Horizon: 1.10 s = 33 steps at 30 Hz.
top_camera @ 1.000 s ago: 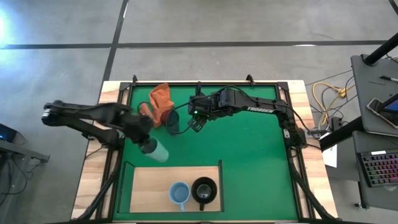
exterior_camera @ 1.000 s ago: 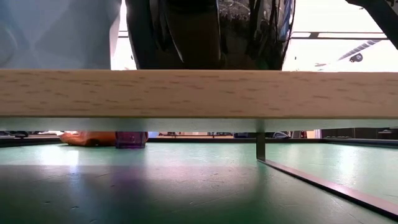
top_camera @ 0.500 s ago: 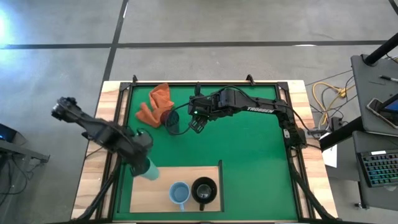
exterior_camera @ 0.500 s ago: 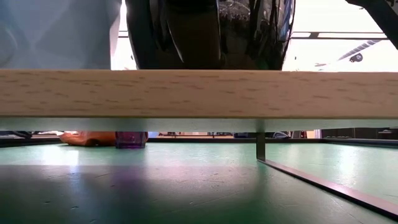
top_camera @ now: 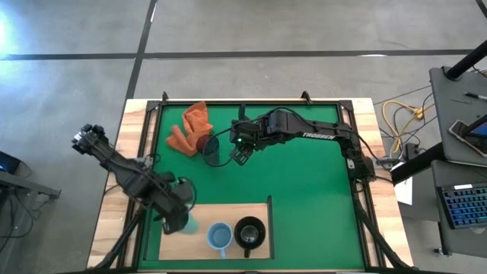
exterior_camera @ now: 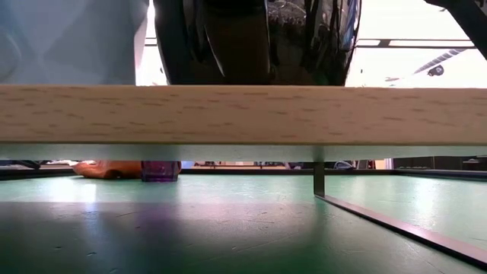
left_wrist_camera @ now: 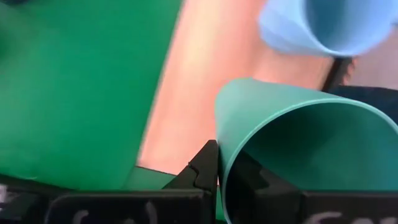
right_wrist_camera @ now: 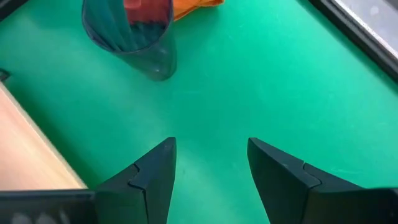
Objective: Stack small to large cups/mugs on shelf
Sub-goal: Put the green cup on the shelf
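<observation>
Two mugs sit on the shelf; left hand grips the teal cup over it; right hand, gaping, empty, faces the mat beside the purple cup.

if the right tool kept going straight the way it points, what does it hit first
Probably the green mat beside the dark purple cup; the open right tool points at bare mat just beside it, so depth is unclear.

Two dark, near-black arms are showing in the high view: the left arm at the frame's lower left, lumpy with joints, and the right arm at centre, wearing white lettering along one link and trailing a thin black cable. The right wrist view's fingers are showing as black, wedge-shaped.
</observation>
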Each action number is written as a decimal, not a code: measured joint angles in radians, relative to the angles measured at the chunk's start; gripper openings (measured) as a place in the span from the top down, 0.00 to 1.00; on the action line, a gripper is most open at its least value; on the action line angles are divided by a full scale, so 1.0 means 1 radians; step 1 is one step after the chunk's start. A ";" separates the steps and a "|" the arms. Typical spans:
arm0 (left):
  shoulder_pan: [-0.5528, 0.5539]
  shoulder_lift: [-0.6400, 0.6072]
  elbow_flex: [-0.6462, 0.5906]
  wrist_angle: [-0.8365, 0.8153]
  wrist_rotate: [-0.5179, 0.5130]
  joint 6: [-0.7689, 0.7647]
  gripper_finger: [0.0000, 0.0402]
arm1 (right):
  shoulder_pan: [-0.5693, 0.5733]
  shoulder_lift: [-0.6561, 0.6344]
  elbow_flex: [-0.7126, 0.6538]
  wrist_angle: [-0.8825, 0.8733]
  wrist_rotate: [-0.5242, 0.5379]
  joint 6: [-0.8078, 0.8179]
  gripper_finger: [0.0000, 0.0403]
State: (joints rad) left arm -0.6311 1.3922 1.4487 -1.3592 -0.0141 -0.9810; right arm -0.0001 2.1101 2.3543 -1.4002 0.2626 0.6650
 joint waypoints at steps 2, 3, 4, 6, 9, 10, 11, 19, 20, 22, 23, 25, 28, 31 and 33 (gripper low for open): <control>-0.043 0.004 -0.003 0.035 -0.008 -0.015 1.00 | 0.011 0.000 0.000 0.000 0.000 0.024 0.52; -0.062 0.008 -0.004 0.052 -0.024 -0.026 1.00 | 0.018 0.000 0.000 0.000 0.000 0.034 0.52; -0.081 0.011 -0.007 0.068 -0.044 -0.033 1.00 | 0.024 0.000 0.000 0.000 0.000 0.044 0.52; -0.107 0.018 -0.015 0.086 -0.058 -0.041 1.00 | 0.038 0.000 0.000 0.000 0.000 0.069 0.52; -0.114 0.031 -0.031 0.087 -0.072 -0.050 1.00 | 0.057 0.000 -0.001 0.000 0.001 0.102 0.52; -0.114 0.038 -0.039 0.085 -0.073 -0.045 1.00 | 0.063 0.000 -0.001 0.000 0.003 0.109 0.52; -0.113 0.043 -0.046 0.085 -0.074 -0.035 1.00 | 0.069 0.000 -0.001 0.000 0.007 0.118 0.52; -0.106 0.077 -0.050 0.150 -0.057 0.004 1.00 | 0.083 0.000 -0.002 -0.001 0.027 0.144 0.52; -0.102 0.080 -0.050 0.161 -0.057 0.011 1.00 | 0.083 0.000 -0.002 -0.001 0.027 0.144 0.52; -0.094 0.087 -0.050 0.176 -0.053 0.019 1.00 | 0.083 0.000 -0.002 -0.001 0.027 0.142 0.52; -0.088 0.092 -0.050 0.177 -0.049 0.019 1.00 | 0.083 0.000 -0.002 -0.001 0.027 0.141 0.52; -0.078 0.102 -0.050 0.173 -0.047 0.025 1.00 | 0.083 0.000 -0.002 -0.001 0.027 0.139 0.52; -0.064 0.111 -0.050 0.174 -0.047 0.048 1.00 | 0.083 0.000 -0.002 -0.001 0.028 0.139 0.52; -0.053 0.120 -0.050 0.174 -0.044 0.058 1.00 | 0.083 0.000 -0.002 -0.001 0.028 0.139 0.52; -0.049 0.126 -0.050 0.176 -0.035 0.071 1.00 | 0.083 0.000 -0.002 -0.001 0.028 0.138 0.52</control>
State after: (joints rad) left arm -0.6796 1.5182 1.3983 -1.1834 -0.0491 -0.9100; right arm 0.0830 2.1101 2.3524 -1.4014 0.2905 0.8032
